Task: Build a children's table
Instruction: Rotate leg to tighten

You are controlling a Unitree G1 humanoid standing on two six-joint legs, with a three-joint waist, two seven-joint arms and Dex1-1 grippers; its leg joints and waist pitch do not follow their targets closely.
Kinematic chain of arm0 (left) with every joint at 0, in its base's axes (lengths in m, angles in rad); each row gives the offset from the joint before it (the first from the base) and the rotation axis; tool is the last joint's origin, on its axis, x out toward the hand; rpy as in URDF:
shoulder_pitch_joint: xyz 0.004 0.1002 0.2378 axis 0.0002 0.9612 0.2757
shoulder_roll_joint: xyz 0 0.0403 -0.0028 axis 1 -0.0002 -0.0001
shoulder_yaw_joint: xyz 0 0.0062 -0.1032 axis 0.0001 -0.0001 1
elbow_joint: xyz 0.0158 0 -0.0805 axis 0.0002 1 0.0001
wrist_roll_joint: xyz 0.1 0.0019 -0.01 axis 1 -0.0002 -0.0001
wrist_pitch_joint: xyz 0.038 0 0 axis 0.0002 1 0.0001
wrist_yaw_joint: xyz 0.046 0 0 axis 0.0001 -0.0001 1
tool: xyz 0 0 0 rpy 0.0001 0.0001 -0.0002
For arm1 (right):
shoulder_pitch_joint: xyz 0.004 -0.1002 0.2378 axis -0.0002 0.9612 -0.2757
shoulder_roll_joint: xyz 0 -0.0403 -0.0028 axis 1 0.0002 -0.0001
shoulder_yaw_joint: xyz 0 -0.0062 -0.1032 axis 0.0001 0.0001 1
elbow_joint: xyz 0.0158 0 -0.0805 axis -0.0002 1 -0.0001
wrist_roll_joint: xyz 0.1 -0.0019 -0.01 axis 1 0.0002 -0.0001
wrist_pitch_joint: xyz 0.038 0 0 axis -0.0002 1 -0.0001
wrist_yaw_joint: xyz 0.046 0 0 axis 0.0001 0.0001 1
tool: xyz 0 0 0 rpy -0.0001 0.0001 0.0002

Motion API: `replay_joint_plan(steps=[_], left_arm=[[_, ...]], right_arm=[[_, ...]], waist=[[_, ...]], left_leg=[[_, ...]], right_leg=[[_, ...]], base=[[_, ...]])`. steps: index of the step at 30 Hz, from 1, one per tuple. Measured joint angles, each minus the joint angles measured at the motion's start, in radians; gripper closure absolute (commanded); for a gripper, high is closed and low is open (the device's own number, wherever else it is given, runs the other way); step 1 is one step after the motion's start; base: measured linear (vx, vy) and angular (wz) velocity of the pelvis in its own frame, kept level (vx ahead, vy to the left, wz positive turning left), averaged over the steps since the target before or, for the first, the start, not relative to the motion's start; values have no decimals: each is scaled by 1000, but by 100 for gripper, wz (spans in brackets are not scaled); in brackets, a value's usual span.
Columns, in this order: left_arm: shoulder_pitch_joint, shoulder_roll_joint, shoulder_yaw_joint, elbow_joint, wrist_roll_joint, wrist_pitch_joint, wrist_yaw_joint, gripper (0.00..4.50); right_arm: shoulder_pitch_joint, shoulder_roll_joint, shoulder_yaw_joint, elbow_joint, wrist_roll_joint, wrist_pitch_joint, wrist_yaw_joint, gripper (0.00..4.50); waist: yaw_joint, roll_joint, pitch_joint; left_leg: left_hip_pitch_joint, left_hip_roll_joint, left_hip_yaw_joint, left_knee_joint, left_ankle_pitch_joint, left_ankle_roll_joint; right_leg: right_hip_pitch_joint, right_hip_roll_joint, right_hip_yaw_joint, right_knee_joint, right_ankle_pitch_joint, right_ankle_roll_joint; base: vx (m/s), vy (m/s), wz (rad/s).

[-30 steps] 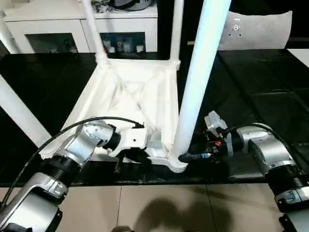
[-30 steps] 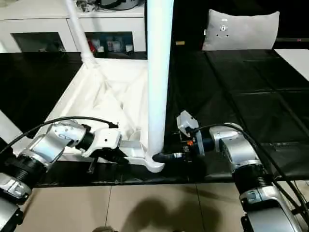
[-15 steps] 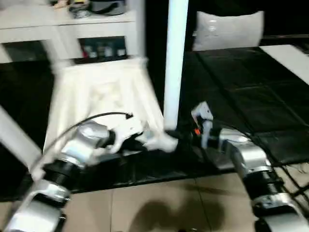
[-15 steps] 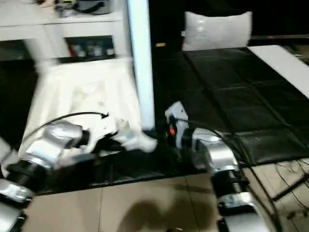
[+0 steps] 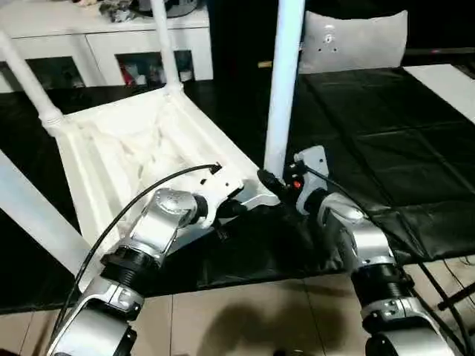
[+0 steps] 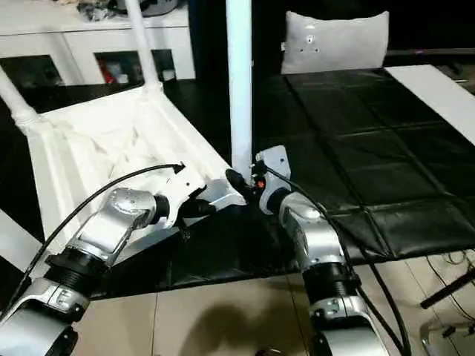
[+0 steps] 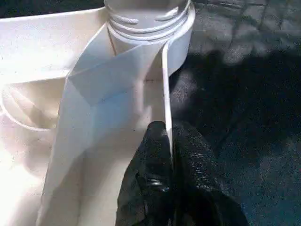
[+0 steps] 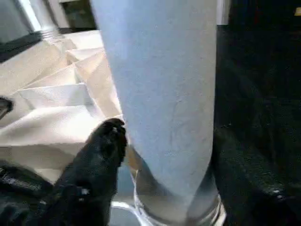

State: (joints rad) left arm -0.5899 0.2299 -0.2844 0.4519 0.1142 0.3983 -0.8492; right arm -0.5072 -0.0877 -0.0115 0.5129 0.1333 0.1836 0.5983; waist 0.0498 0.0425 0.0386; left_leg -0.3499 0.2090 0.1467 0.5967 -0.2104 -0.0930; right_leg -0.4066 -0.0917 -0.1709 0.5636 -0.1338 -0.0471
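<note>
The white children's table (image 5: 126, 148) lies upside down on the black mat, ribbed underside up, its legs pointing upward. At its near corner stands one leg (image 5: 282, 89), screwed into the round socket (image 7: 146, 19). My left gripper (image 5: 236, 208) is shut on the table's thin rim wall (image 7: 165, 94) just beside that socket, with its fingers (image 7: 153, 160) on either side of the wall. My right gripper (image 5: 269, 180) sits at the foot of that leg (image 8: 160, 84). One black finger (image 8: 106, 146) presses against the leg and the other is hidden behind it.
Other legs rise at the far corner (image 5: 167, 44) and at the left (image 5: 26, 74), and a thick one crosses the left edge (image 5: 30, 208). A white cabinet (image 5: 104, 41) and a grey cushion (image 5: 352, 41) stand behind the black mat (image 5: 386, 133). Tiled floor (image 5: 245, 319) lies in front.
The whole view has shifted. The table has also turned on the mat, its held corner now further from the mat's front edge. Both grippers stay at the same corner.
</note>
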Motion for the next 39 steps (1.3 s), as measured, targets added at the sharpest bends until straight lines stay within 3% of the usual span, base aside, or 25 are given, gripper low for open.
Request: replay_joint_plan(steps=[6,10,14,19,20,28,30,39], left_arm=[[4,92,-35,3,1,-87,-102,450],[4,134,-61,6,4,-155,-173,450],[0,193,-90,16,3,-237,-256,450],[-2,239,-115,49,3,-367,-355,450],[-3,242,-120,50,3,-383,-371,450],[-32,266,-173,72,6,-472,-475,450],[-33,267,-175,77,6,-488,-485,450],[-49,263,-175,114,-3,-512,-521,450]], right_arm=[[7,-92,49,-24,19,-5,175,88],[5,-167,85,-25,19,-40,305,44],[-17,-244,100,-8,18,-83,440,7],[-49,-288,123,36,21,-137,566,2],[-49,-290,132,43,23,-144,595,26],[-58,-314,176,62,68,-124,806,84],[-58,-315,185,63,68,-116,838,117],[-83,-316,206,108,71,-73,920,175]], waist=[[12,1,1],[37,1,1],[49,1,1],[62,1,1],[67,0,1],[92,0,1],[94,0,1],[94,-1,0]], left_leg=[[0,0,0,0,-2,-4],[0,0,1,2,-2,-5],[0,0,1,2,-2,-4],[1,0,1,3,-2,-4],[1,0,2,3,-2,-5],[3,0,4,5,-2,-5],[4,0,4,6,-2,-5],[4,0,4,6,-3,-6]], right_leg=[[0,0,0,0,-1,2],[0,-1,1,0,0,2],[0,-1,1,1,0,2],[0,-1,1,3,-1,3],[0,-1,1,3,-1,3],[0,-2,4,8,-1,3],[0,-2,4,9,-1,4],[0,-2,4,10,-2,4]], base=[[0,0,0],[0,0,0],[0,0,0],[0,0,0],[0,0,0],[0,0,0],[0,0,0],[0,0,0]])
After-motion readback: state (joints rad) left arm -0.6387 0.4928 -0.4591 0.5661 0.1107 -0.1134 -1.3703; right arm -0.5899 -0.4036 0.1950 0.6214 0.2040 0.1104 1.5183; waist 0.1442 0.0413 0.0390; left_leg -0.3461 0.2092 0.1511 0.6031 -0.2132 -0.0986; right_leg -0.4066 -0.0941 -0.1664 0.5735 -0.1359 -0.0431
